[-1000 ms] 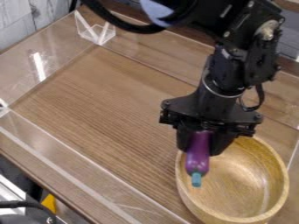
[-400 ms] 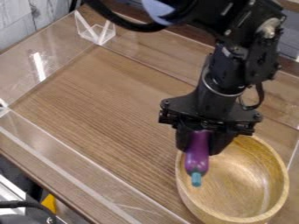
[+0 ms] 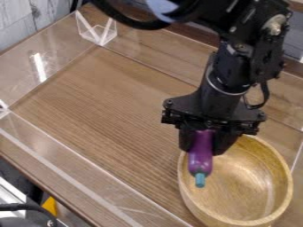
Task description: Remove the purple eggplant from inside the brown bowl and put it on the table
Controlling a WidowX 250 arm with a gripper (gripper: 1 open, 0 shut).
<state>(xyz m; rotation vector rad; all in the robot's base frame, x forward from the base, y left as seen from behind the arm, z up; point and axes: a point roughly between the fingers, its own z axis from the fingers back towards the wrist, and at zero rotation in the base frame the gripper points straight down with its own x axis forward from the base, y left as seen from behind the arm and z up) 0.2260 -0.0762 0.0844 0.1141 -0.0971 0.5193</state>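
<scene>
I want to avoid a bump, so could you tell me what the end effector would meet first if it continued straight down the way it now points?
The end effector points straight down at the glossy purple toy eggplant, which it seems already to touch. Below lies the light-tan wooden bowl.

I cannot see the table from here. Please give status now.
Gripper pointing down, shut on purple eggplant. Eggplant over left rim of brown bowl, not yet on table. Nothing in the way.

bare table left of brown bowl, acrylic walls around edges
</scene>
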